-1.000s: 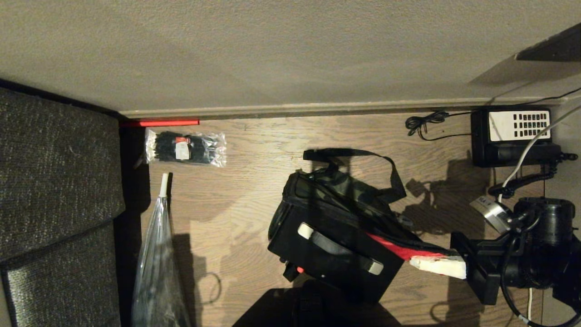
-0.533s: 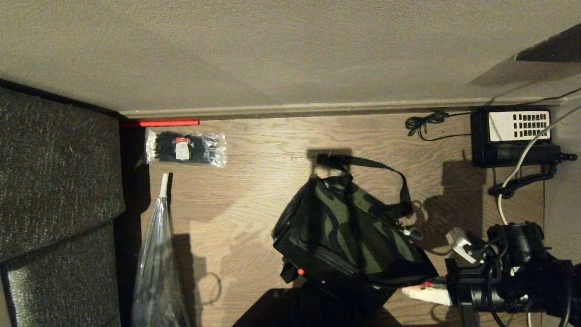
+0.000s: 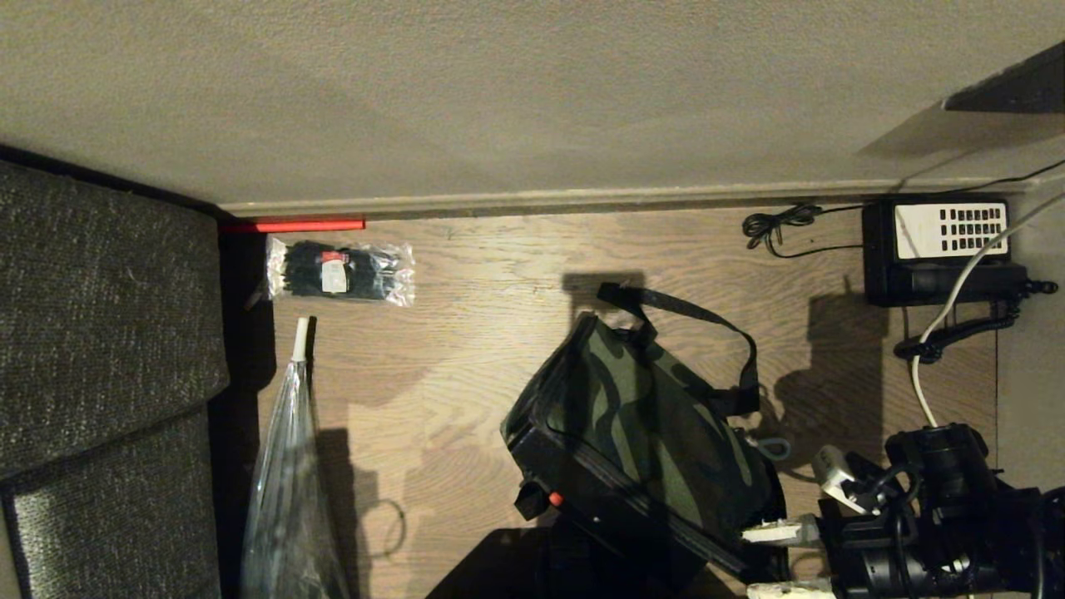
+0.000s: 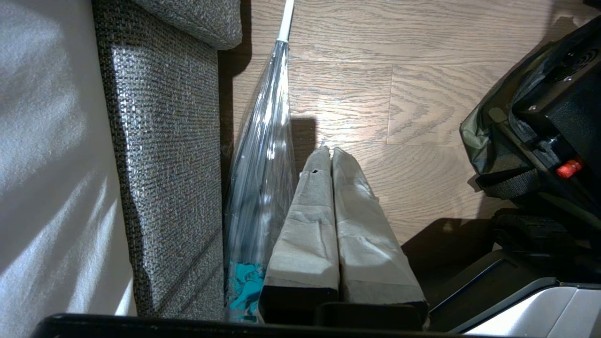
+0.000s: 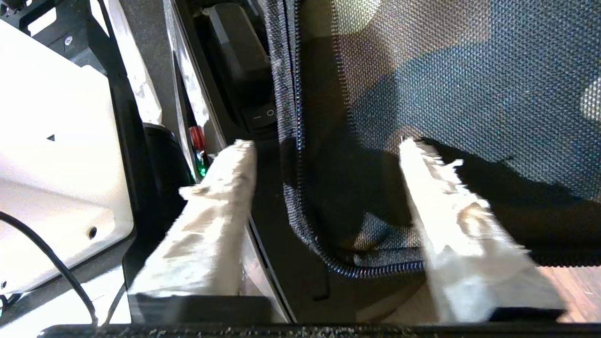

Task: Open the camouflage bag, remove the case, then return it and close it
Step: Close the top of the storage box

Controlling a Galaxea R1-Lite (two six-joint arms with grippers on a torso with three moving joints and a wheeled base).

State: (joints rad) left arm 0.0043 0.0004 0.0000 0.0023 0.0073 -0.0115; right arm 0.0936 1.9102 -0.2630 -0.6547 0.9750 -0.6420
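The camouflage bag (image 3: pixel 645 433) lies on the wooden floor (image 3: pixel 482 333), right of centre and close to the robot's base, with its lid now folded down over the body so that only the green, brown and black cover faces up. A second ago the lid stood open, the red lining and black inside showing, and the right end effector (image 3: pixel 778 561) pinched the lid's edge; half a second ago the lid was nearly down with a sliver of red left at that corner. Now no red shows at all. The black strap (image 3: pixel 707 333) loops off the bag's far side towards the wall.

The right end effector sits at the bag's near right corner with its padded fingers (image 5: pixel 216 220) standing wide apart, holding nothing; in the right wrist view the zip edge and mesh of the bag lie between them, untouched. So the flap has been let go. I judge the lid-lowering step done, and the zip around the rim probably not yet drawn, which would be the remaining work.

The left end effector (image 4: pixel 331 220) hangs parked to the left, fingers pressed together and empty, beside a clear plastic umbrella (image 4: pixel 263 159) and the grey sofa (image 4: pixel 164 141). Farther off, a packet of cable ties (image 3: pixel 339 271) lies near the skirting and a desk phone (image 3: pixel 940 245) sits in the right corner.
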